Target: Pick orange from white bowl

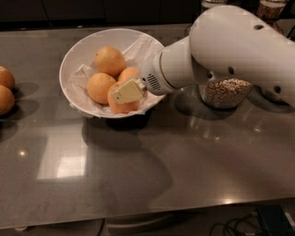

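The white bowl [69, 64] lined with crumpled white paper stands at the back left of the dark counter. It holds several round fruits: a pale one at the top [109, 61], a pale one at the left [99, 87], a small one behind [129, 73], and the deeper-coloured orange [119, 106] at the bowl's front. My gripper [126, 92] reaches into the bowl from the right and lies right against the top of the orange, covering part of it. The big white arm [230, 50] fills the upper right.
Two more orange fruits [5, 87] sit at the counter's left edge. A glass jar of grain [225, 92] stands just right of the bowl, under the arm, with more jars behind it [272, 9]. The counter's front edge runs along the bottom.
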Robot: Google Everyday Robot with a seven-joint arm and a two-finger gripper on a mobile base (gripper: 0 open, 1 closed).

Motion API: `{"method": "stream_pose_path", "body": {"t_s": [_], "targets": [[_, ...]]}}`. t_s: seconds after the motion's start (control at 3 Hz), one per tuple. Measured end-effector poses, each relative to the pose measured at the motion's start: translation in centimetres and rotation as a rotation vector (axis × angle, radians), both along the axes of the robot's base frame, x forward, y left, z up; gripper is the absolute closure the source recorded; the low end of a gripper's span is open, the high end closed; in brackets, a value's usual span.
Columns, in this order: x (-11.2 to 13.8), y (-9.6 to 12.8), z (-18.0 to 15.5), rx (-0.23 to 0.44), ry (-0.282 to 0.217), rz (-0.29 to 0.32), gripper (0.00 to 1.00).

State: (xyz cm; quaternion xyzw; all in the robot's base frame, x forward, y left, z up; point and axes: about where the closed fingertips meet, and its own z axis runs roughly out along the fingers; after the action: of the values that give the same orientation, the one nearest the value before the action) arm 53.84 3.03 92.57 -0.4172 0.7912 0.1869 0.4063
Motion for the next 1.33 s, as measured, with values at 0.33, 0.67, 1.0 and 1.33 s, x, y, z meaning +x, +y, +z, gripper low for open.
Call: {"method": "stream_pose_path", "body": {"t_s": [0.33,0.67,1.0,1.33], "targets": [[0.2,0.1,-1.0,-0.008,0.012,-0.013,0.34],[0.6,0.3,-1.7,-0.024,0.011,-0.028,0.36],[1.0,0.5,-2.7,-0.044,0.020,-0.042,0.35],[1.0,1.2,-3.8,-0.057,0.038,-0.045,0.36]]}}
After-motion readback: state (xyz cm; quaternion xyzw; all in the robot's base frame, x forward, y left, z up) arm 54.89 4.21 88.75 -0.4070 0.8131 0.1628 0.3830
